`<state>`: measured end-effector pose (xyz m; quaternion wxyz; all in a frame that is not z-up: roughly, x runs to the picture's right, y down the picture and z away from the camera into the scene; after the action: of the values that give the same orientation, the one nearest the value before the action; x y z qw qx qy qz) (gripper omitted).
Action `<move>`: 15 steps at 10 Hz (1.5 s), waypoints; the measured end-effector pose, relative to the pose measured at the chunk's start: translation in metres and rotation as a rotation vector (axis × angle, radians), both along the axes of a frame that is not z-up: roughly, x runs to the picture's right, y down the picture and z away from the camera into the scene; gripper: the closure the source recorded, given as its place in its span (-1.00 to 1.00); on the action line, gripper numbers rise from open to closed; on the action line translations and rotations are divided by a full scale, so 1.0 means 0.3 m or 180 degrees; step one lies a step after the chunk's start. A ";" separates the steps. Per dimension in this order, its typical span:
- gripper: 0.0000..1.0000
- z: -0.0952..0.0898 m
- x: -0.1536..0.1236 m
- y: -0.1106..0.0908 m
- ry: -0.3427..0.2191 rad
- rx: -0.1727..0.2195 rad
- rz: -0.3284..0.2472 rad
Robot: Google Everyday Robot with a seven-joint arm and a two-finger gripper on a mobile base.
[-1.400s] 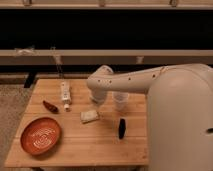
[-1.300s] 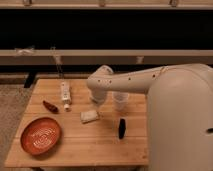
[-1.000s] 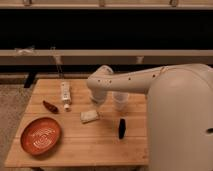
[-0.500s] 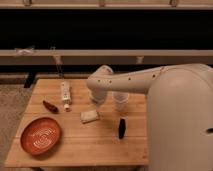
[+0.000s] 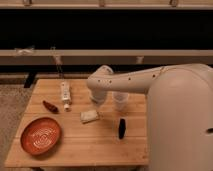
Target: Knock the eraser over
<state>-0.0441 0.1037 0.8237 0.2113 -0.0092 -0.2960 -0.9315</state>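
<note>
The eraser (image 5: 121, 128) is a small black slab standing upright on the wooden table (image 5: 75, 147), toward the front right. My white arm reaches in from the right, and the gripper (image 5: 96, 101) hangs down over the middle of the table. The gripper is to the left of and behind the eraser, apart from it, just above the pale pad (image 5: 89, 116).
A red patterned plate (image 5: 40, 135) lies at the front left. A dark red chili-shaped thing (image 5: 50, 106) and a white tube (image 5: 65, 94) lie at the left. A clear cup (image 5: 120, 100) stands behind the eraser. My large white body covers the table's right side.
</note>
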 end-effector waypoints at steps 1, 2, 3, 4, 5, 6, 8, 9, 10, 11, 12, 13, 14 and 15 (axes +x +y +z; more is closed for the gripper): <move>0.33 0.000 0.000 0.000 0.0000 0.0000 0.0000; 0.33 0.000 0.000 0.000 0.0000 0.0000 0.0000; 0.33 0.000 0.000 0.000 0.0000 0.0000 0.0000; 0.33 0.000 0.000 0.000 0.0000 0.0000 0.0000; 0.33 0.000 0.000 0.000 0.0000 0.0000 0.0000; 0.33 0.000 0.000 0.000 0.0000 0.0000 -0.0001; 0.36 -0.010 -0.003 -0.014 0.0038 0.0027 -0.0059; 0.45 -0.027 -0.011 -0.027 0.0057 0.0034 -0.0093; 0.65 -0.055 -0.019 -0.053 0.0079 0.0044 -0.0125; 0.78 -0.084 -0.007 -0.084 0.0115 0.0074 -0.0135; 0.77 -0.105 0.000 -0.100 0.0125 0.0098 -0.0134; 0.68 -0.132 0.008 -0.118 0.0133 0.0127 -0.0128; 0.43 -0.168 0.025 -0.133 0.0143 0.0162 -0.0123; 0.26 -0.188 0.038 -0.135 0.0153 0.0182 -0.0116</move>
<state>-0.0325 0.0630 0.7673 0.2016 -0.0310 -0.2639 -0.9428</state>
